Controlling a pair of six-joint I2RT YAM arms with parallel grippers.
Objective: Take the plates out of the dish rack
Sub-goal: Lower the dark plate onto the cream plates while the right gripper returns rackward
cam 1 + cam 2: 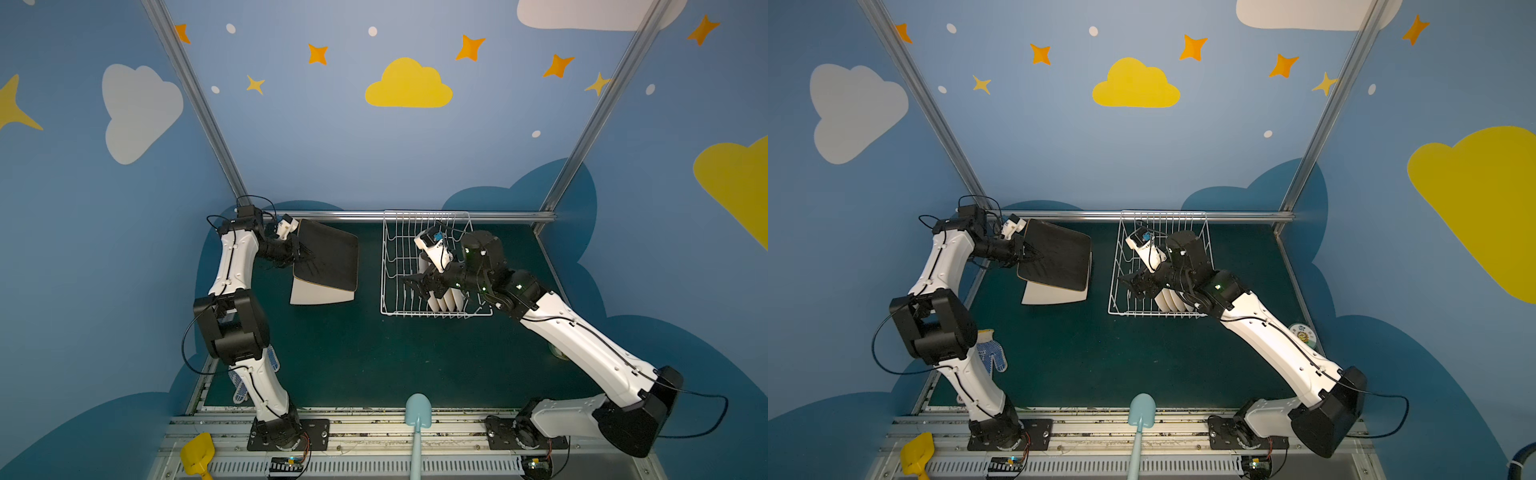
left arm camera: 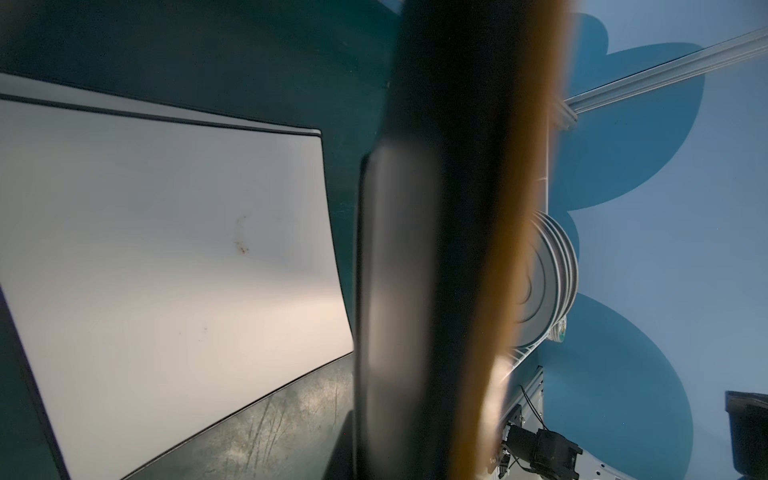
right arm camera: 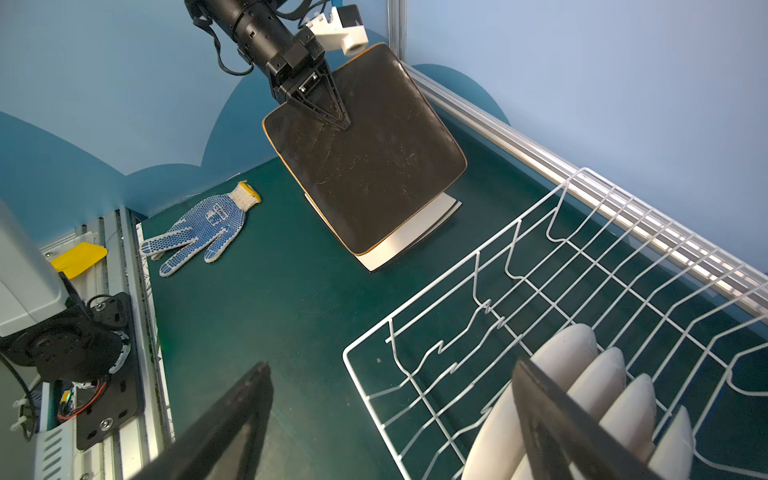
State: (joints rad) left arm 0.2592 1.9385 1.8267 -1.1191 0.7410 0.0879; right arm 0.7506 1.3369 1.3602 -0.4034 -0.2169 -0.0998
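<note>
Left claw (image 3: 341,120) tight on black plate (image 3: 374,166), cream plates (image 3: 411,239) mostly hidden beneath.

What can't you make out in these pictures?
- Round white plates: faces unseen, edge-on in right wrist view; right arm partly covers them in top views.
- White wire dish rack: left wrist view, behind blurred black square plate.
- Cream-white square plates: mostly under black plate, top views.
</note>
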